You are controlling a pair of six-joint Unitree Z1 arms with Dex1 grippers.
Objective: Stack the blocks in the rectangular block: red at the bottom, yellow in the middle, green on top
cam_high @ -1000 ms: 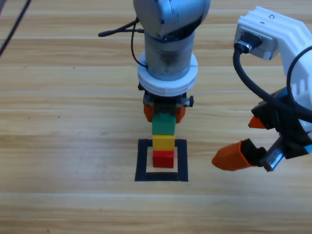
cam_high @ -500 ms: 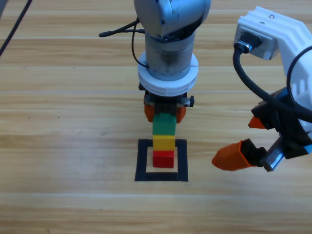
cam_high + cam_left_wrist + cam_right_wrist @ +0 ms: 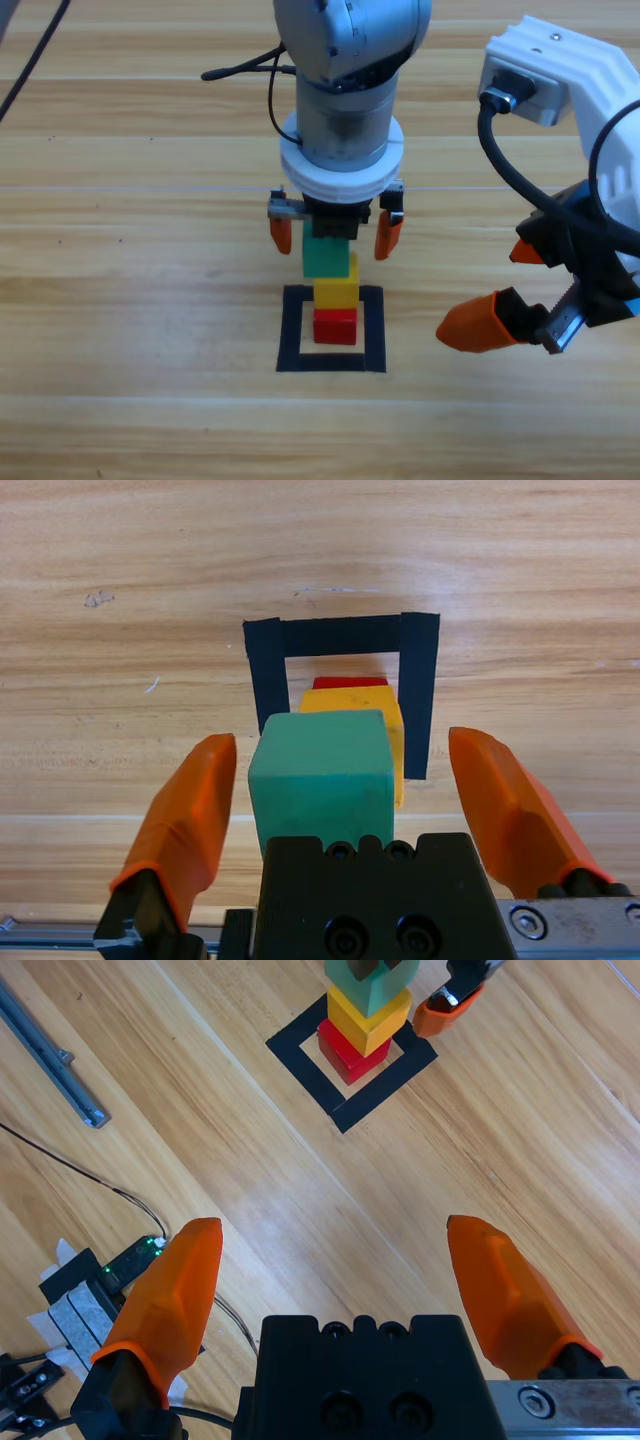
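Note:
Inside the black-tape rectangle (image 3: 332, 330) stands a stack: the red cube (image 3: 335, 326) at the bottom, the yellow cube (image 3: 337, 291) on it, the teal-green cube (image 3: 324, 257) on top, set a little to the left of the yellow one. My left gripper (image 3: 335, 235) hangs straight over the stack, open, its jaws either side of the green cube (image 3: 321, 778) and clear of it. In the left wrist view the yellow cube (image 3: 392, 728) and red cube (image 3: 349, 682) peek out past the green one. My right gripper (image 3: 515, 290) waits open at the right, off the rectangle (image 3: 350, 1055).
Bare wooden table surrounds the rectangle. In the right wrist view, cables, a small circuit board (image 3: 130, 1260) and a metal rail (image 3: 50, 1055) lie on the table, away from the stack.
My left gripper's jaws have spread apart and let go of the green cube, which now rests on the yellow one. The right arm has not moved.

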